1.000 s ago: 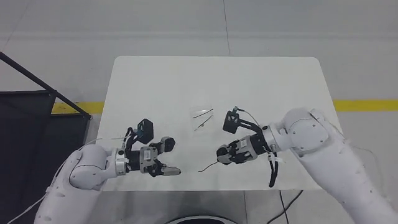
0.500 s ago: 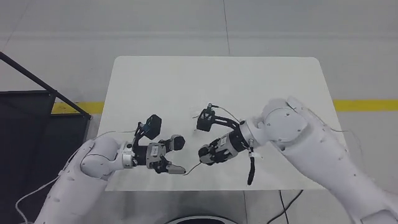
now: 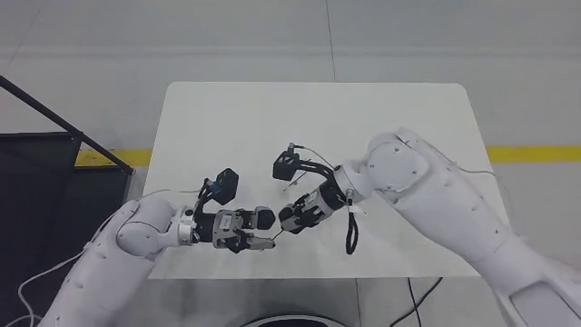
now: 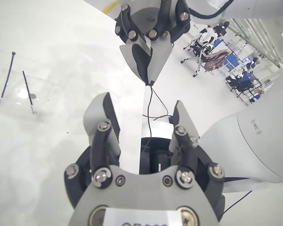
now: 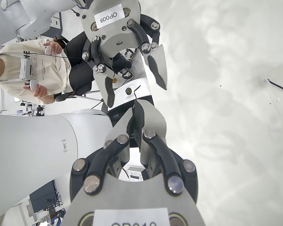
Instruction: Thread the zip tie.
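My right gripper (image 4: 151, 81) has its fingers pinched together on one end of a thin black zip tie (image 4: 148, 109), holding it in the air over the near edge of the white desk (image 3: 363, 118). The tie's free end runs out from those fingertips toward my left gripper (image 4: 143, 116). That gripper sits tip to tip with the right one, with its fingers spread apart and holding nothing. From the right wrist view the tie's end lines up with the gap between the left fingers (image 5: 161, 71), and I cannot tell whether it touches either pad. Two spare ties (image 4: 7, 78) lie farther back on the desk, on a clear plastic sheet (image 4: 18, 99), well apart from both grippers.
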Tool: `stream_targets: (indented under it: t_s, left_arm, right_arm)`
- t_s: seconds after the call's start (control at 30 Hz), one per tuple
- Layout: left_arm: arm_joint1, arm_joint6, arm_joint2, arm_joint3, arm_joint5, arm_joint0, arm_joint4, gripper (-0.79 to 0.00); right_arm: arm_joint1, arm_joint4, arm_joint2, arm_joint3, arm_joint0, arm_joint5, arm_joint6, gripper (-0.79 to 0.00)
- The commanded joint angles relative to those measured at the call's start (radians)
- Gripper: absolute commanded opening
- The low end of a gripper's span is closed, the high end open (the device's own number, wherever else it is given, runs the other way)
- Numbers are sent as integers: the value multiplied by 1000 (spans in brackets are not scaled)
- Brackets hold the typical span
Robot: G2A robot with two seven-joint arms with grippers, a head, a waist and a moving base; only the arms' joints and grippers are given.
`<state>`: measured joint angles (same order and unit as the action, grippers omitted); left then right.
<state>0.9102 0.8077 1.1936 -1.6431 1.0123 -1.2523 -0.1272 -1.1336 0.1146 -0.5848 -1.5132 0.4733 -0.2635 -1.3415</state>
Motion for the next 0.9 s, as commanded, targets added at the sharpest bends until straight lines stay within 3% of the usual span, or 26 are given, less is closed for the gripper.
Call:
stream_targets:
  t_s: [0.0, 0.4, 0.63, 0.77, 0.87]
  left_arm:
    - [-3, -1, -9, 4, 0, 6, -1, -394]
    - [-11, -43, -57, 24, 0, 35, -40, -468]
    - [-17, -57, -80, 32, 0, 50, -45, -631]
    - [-21, -81, -80, 34, 0, 54, -73, -680]
    - [-22, -100, -92, 35, 0, 53, -83, -785]
  right_arm:
    - [-5, 1, 6, 8, -5, -2, 0, -785]
    - [-29, 6, 23, 42, -23, -9, -8, -785]
    - [-37, 3, 24, 56, -23, -12, -14, -785]
    - [-40, 0, 23, 59, -24, -10, -20, -785]
    - [-42, -2, 22, 59, -22, -8, -18, -785]
